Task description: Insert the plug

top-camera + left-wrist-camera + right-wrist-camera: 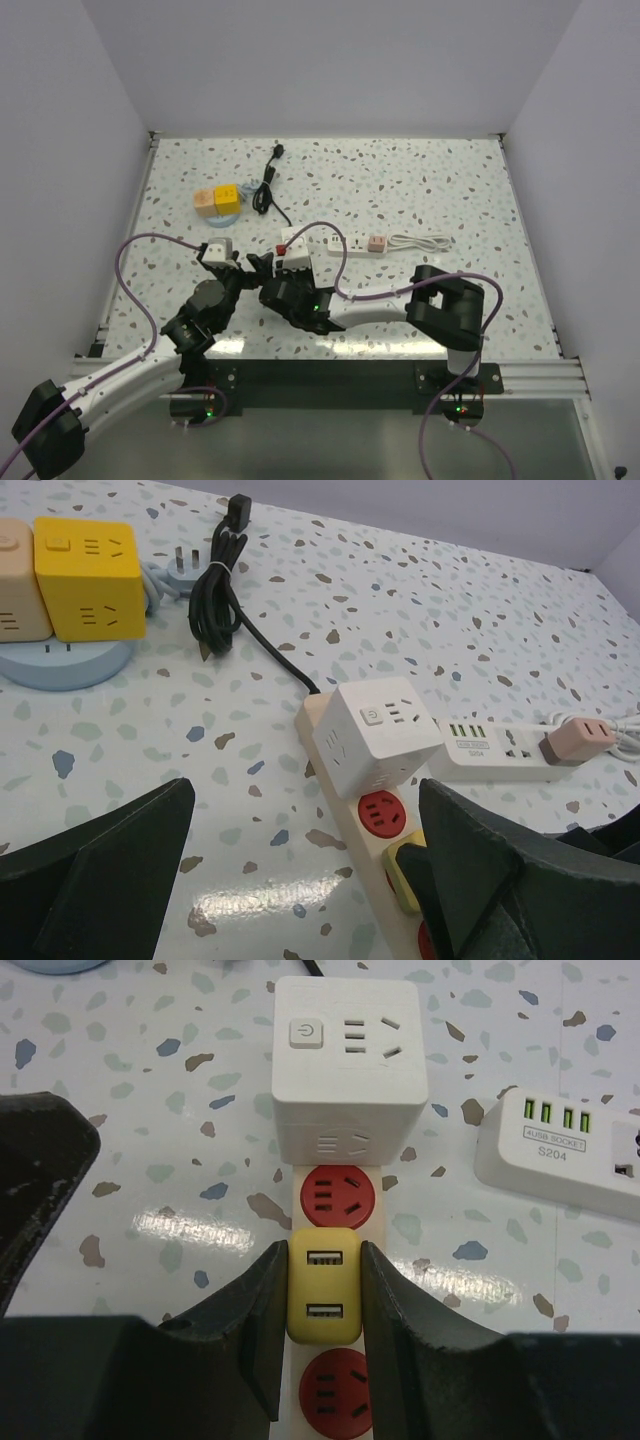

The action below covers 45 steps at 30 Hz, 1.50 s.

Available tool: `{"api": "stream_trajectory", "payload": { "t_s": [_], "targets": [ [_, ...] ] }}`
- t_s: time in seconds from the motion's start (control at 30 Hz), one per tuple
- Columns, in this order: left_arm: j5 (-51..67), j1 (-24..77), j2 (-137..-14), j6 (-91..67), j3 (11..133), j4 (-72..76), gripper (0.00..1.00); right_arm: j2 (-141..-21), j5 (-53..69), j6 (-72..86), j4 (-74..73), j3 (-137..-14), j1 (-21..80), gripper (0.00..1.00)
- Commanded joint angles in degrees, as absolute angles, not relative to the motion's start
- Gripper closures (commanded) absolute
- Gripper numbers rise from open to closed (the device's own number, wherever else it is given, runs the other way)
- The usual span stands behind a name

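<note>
The plug is a yellow block with two USB slots [323, 1285]. My right gripper [323, 1300] is shut on it, one finger on each side. The plug stands on the cream power strip [294, 1188], over the socket between two red sockets; how deep it sits I cannot tell. A white cube adapter [349, 1060] occupies the strip's far end. In the left wrist view, the yellow plug [405, 868] shows behind the right-hand finger, and the strip [340, 820] runs below the cube [375, 735]. My left gripper [305, 810] hangs open and empty just left of the strip.
A white multi-socket strip [500, 748] with a pink plug [580, 738] lies to the right. A coiled black cable [215, 595] leads to the cream strip. Yellow [88, 578] and beige [15, 580] cube adapters sit on a blue disc at the far left.
</note>
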<state>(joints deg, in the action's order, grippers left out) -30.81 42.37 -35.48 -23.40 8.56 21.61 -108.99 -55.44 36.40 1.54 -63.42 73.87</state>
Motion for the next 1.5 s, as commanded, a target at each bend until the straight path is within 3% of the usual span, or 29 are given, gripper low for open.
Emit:
{"api": "stream_trajectory", "payload": {
  "t_s": [0.0,1.47],
  "targets": [
    [-31.99,41.92,-35.07,-23.55,8.79,21.97,0.00,-116.45,-41.49,42.09,-11.34,-56.78,76.02,1.00],
    [-31.29,41.92,-33.22,-23.82,9.14,20.57,0.00,-124.81,-34.97,51.69,-11.77,-49.04,81.91,1.00]
  ]
}}
